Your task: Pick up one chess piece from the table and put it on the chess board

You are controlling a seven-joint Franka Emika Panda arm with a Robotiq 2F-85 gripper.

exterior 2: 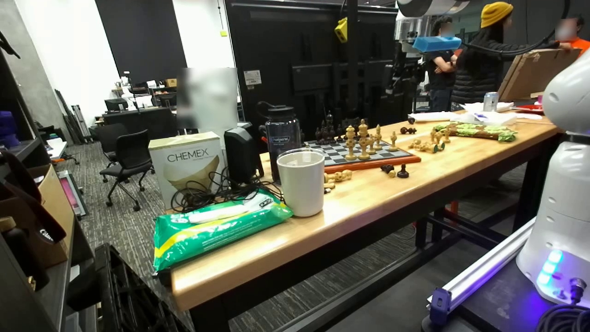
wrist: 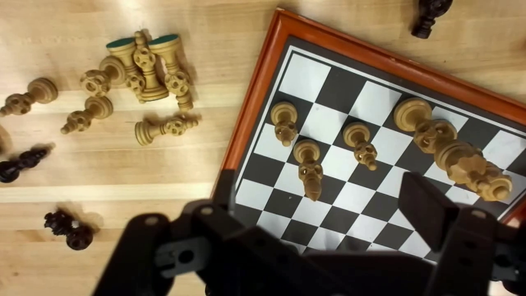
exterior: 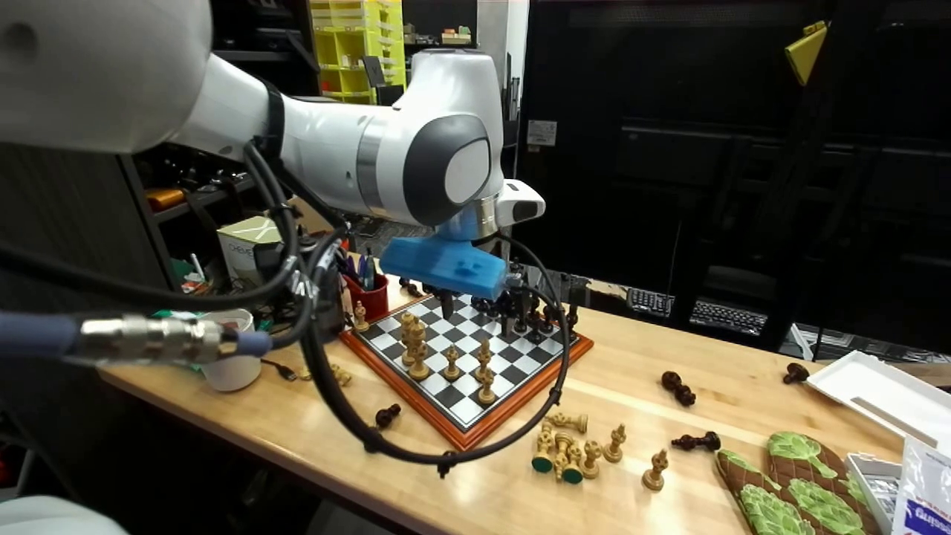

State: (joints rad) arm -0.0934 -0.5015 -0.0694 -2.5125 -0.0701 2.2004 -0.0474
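The chess board [exterior: 466,411] lies on the light wooden table [exterior: 617,371]. It shows in the other views too [exterior 2: 392,162] [wrist: 370,51]. My gripper [wrist: 324,197] is open and empty above the board, its fingers wide apart in the wrist view. In an exterior view the gripper [exterior: 477,315] hangs under a blue block. Tan pieces stand on the board, among them a pointed one [wrist: 309,168] seen between the fingers. Off the board, a tan piece [exterior: 654,472] stands on the table beside a cluster of tan pieces, some lying [wrist: 166,127]. Dark pieces stand at the board's far side.
Loose dark pieces [exterior: 696,442] lie on the table around the board. A leafy-patterned mitt [exterior: 802,483] and a white tray [exterior: 884,401] are at one end. A red pen cup [exterior: 369,296], a dark bottle [exterior 2: 282,133] and a white mug [exterior 2: 302,184] stand at the other.
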